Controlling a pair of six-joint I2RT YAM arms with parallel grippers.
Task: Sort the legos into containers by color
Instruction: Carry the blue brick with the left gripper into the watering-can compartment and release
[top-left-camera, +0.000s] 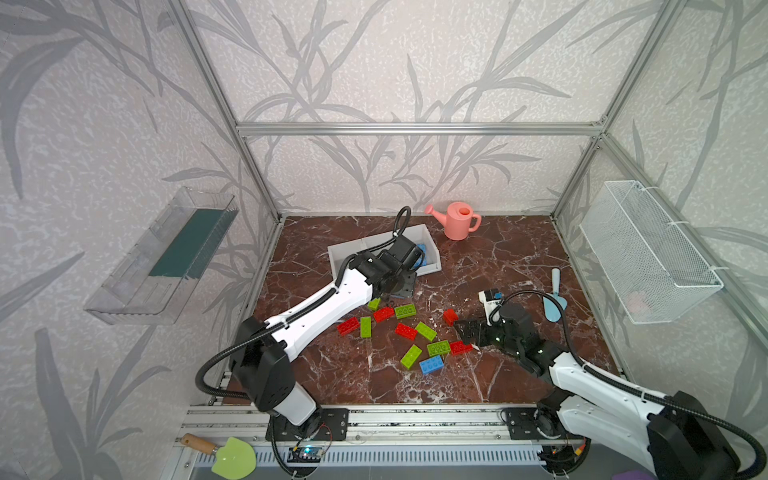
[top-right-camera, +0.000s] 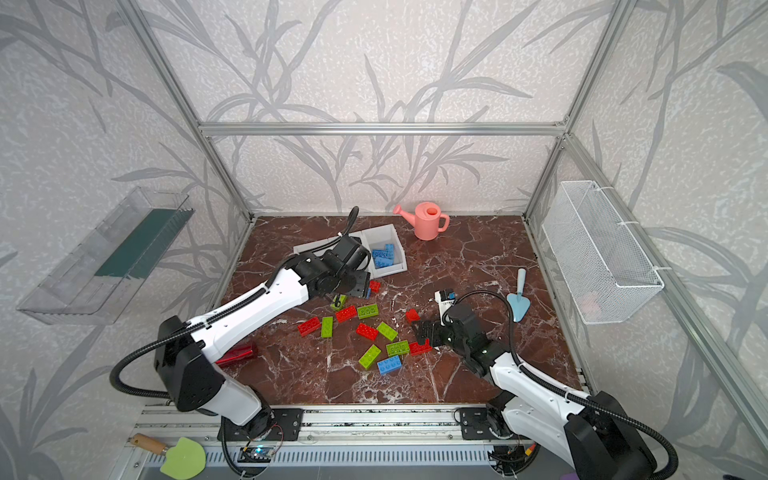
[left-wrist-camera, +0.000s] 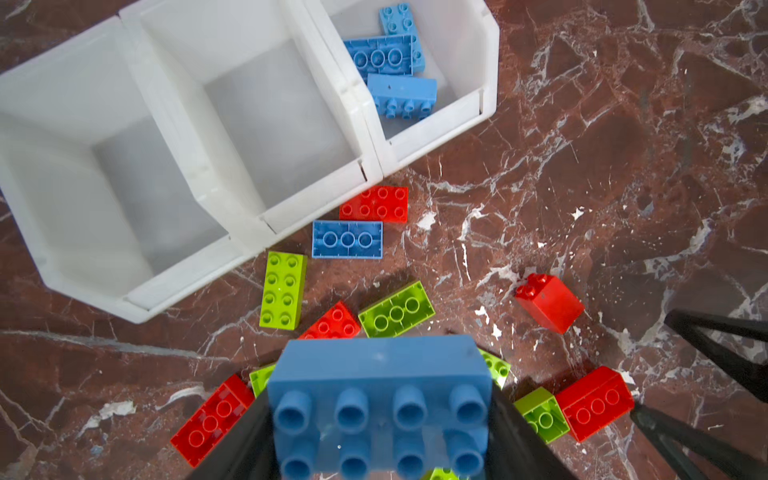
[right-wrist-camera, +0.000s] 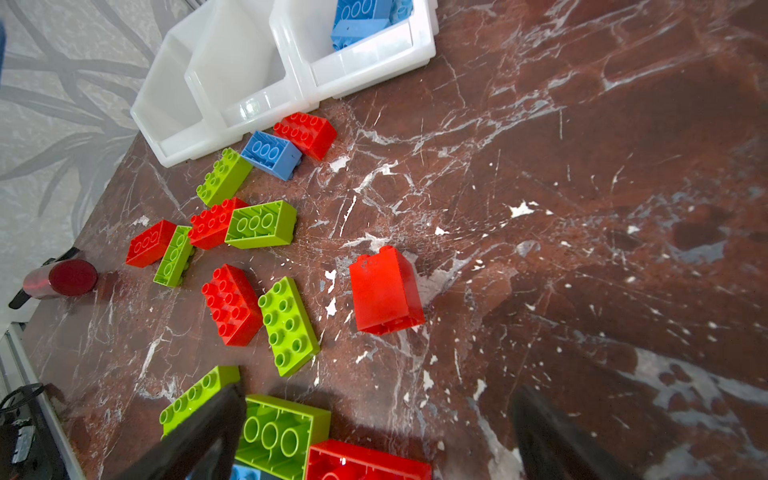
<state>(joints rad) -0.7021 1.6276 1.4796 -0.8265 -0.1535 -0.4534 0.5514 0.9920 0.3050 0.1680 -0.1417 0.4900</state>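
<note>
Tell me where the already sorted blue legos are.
In both top views the blue legos lie in the right-end container of the white row, at the back-centre of the table, left of and nearer than the pink watering can.

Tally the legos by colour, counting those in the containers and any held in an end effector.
Blue legos: 6 (3 in the end container, 1 in the left end effector, 2 on the table)
Red legos: 6, all on the table
Green legos: 6, all on the table
Total: 18
</note>
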